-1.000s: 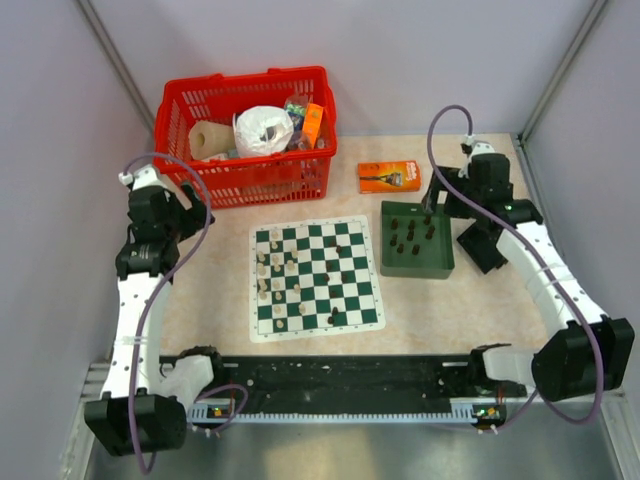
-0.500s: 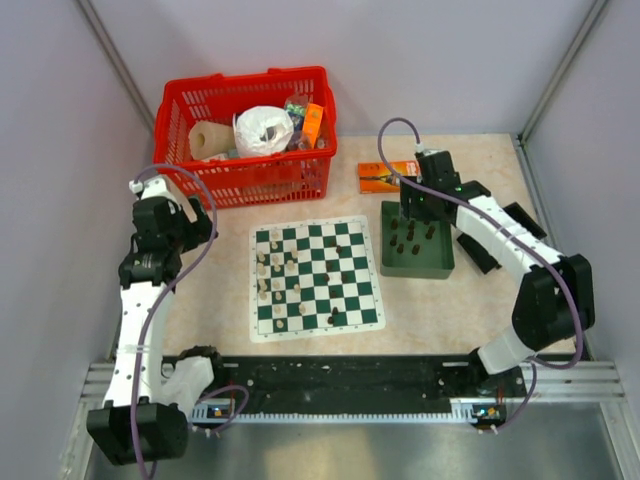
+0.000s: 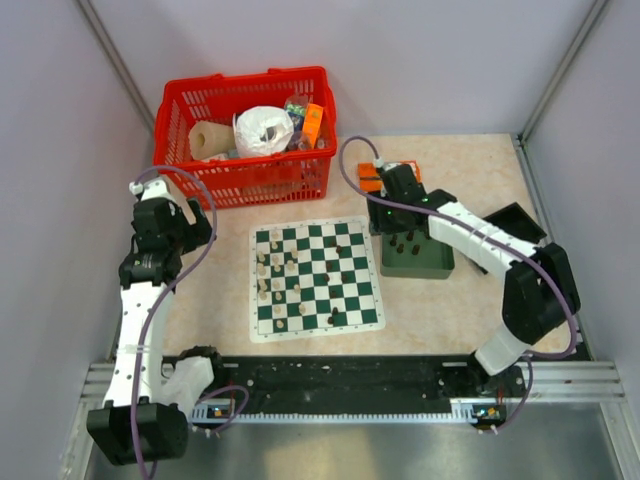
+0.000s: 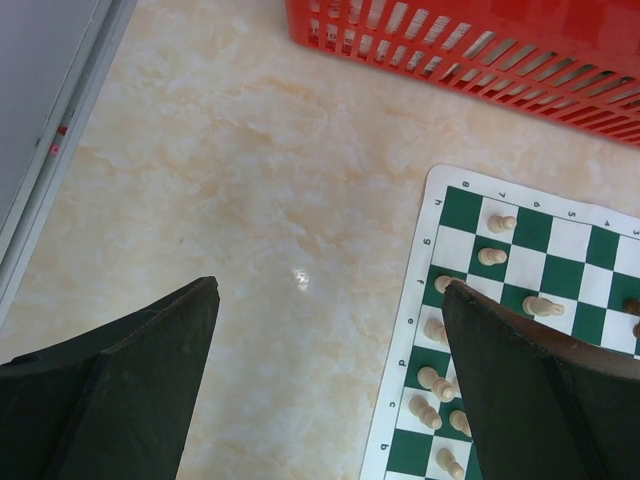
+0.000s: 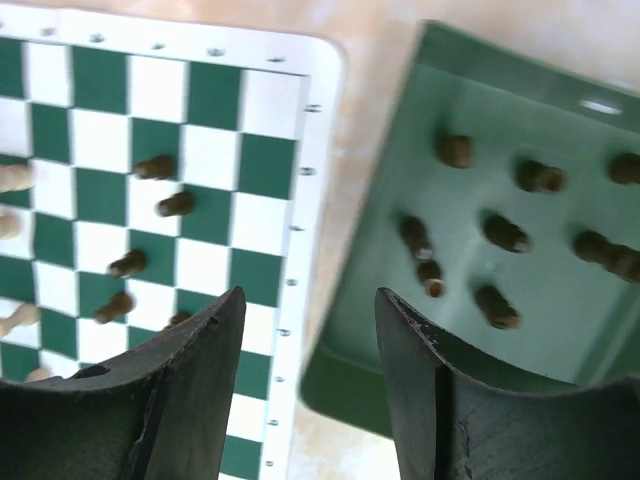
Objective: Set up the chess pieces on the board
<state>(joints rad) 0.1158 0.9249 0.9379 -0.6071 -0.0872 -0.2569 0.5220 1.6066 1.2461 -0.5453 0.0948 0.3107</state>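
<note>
The green and white board lies mid-table. Cream pieces stand along its left columns and a few dark pieces are on its right half. More dark pieces stand in the dark green tray to its right. My right gripper is open and empty above the tray's left edge. The right wrist view shows the gripper, the tray, its pieces and the board. My left gripper is open and empty over bare table left of the board.
A red basket with a paper roll and packets stands behind the board, and also shows in the left wrist view. An orange box lies partly under the right arm. A black tray-like object sits at right. Walls enclose the table.
My right arm has swung left from the tray's far right corner to over its left edge, near the board. The left arm shifted slightly early on, then stayed still.
</note>
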